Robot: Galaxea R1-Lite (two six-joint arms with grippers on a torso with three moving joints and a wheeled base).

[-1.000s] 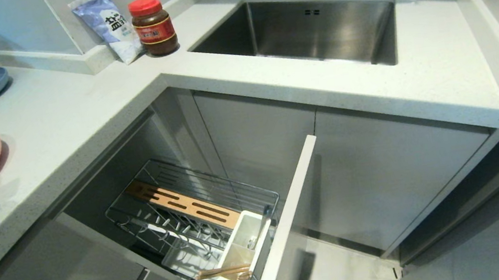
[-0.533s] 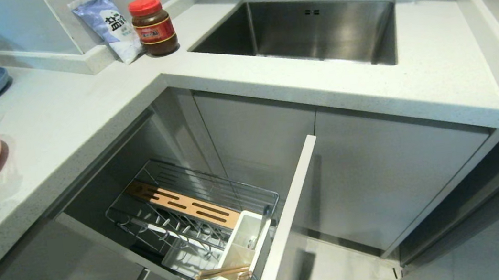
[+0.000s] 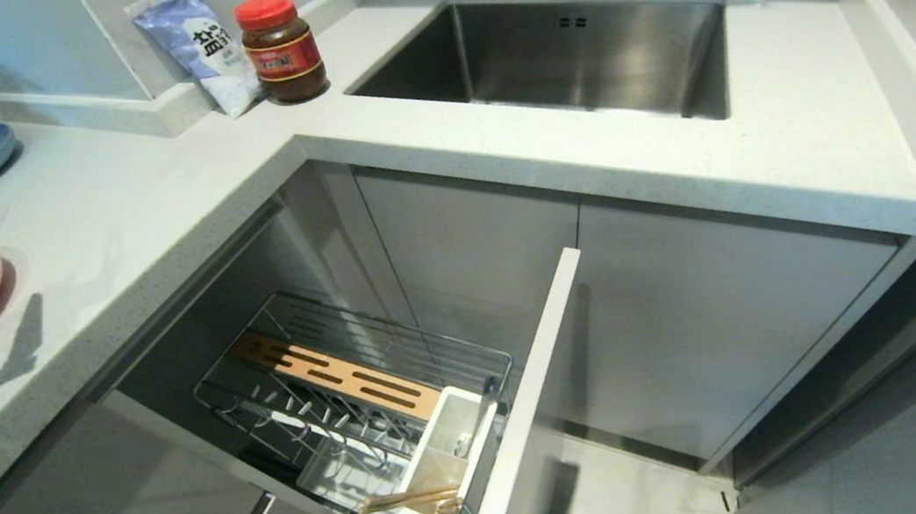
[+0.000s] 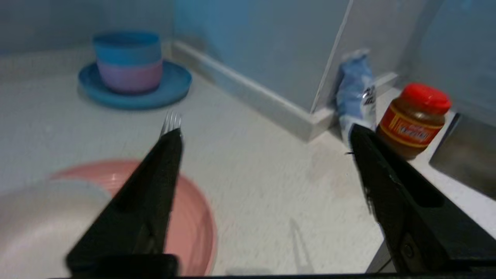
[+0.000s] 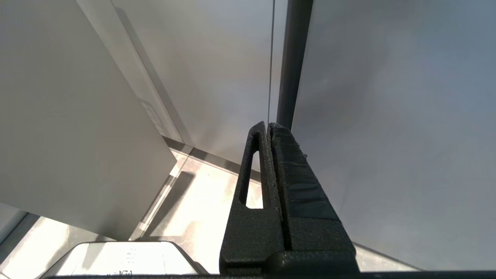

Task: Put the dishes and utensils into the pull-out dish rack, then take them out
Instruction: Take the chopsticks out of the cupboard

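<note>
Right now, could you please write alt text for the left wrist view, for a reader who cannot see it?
The left gripper hangs with its black jaws wide open and empty above a speckled white countertop. Below lie a flat round pale-pink plate, a cream-white bowl and a silver metal fork. Behind stand stacked blue and pink bowls on a blue plate, and a red-lidded brown jar.

Your left hand point(image 4: 265, 143) hangs over the bench point(image 4: 252, 186) with its two black fingers point(image 4: 155, 182) spread wide and nothing between them. Beyond one finger you can see the fork point(image 4: 170, 122) tines, with the pink plate point(image 4: 193, 221) and the white bowl point(image 4: 42, 221) below it. Farther back stand stacked bowls point(image 4: 128, 62) on a blue plate point(image 4: 170, 87), a blue packet point(image 4: 356, 93) and a red-lidded jar point(image 4: 414, 120).
</note>
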